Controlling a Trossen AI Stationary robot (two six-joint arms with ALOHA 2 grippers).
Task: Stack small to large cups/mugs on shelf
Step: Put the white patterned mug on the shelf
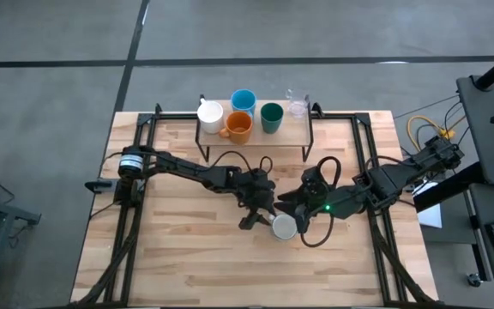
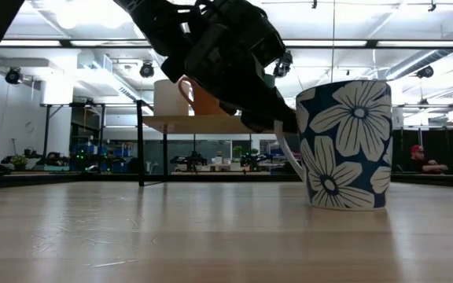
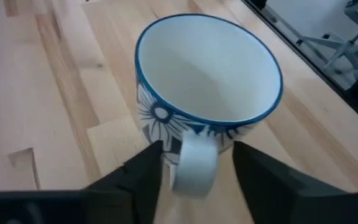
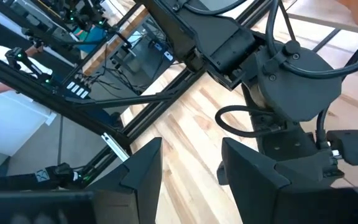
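The left gripper [image 3: 194,171] is about half open, 1 finger on each side of the handle of the blue-flowered white mug [image 3: 207,106], which stands upright on the table [image 1: 187,257] in front of the shelf [image 1: 256,137]. To grip well, it should close squarely on the handle before lifting. The right gripper [image 4: 191,165] waits just beside, fingers parted and empty. Farther off, 4 mugs and 1 clear glass [image 1: 297,106] stand on the shelf, so the mug likely needs a free spot there.
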